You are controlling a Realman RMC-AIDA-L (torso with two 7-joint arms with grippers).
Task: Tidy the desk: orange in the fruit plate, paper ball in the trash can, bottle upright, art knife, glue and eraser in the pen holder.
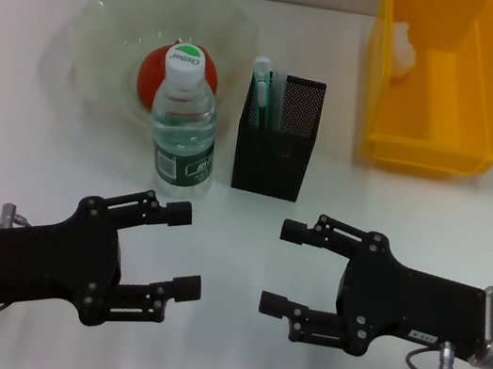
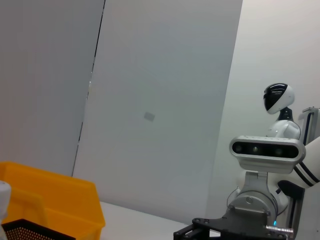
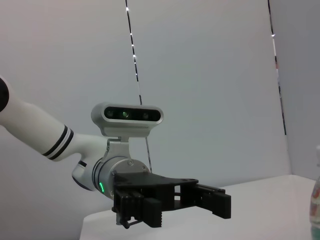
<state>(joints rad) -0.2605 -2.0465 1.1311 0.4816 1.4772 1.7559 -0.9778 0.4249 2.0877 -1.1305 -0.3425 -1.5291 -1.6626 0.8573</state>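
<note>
Beyond both spread, empty hands (left [image 1: 184,248], right [image 1: 284,268]), the bottle [image 1: 183,126] stands upright, seemingly touching the fruit plate [image 1: 103,21].

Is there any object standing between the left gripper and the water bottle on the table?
Nothing visible does. The left gripper is open, well above bare table, and the upright bottle stands just beyond its fingertips. The pen holder is beside the bottle, not in the path.
</note>
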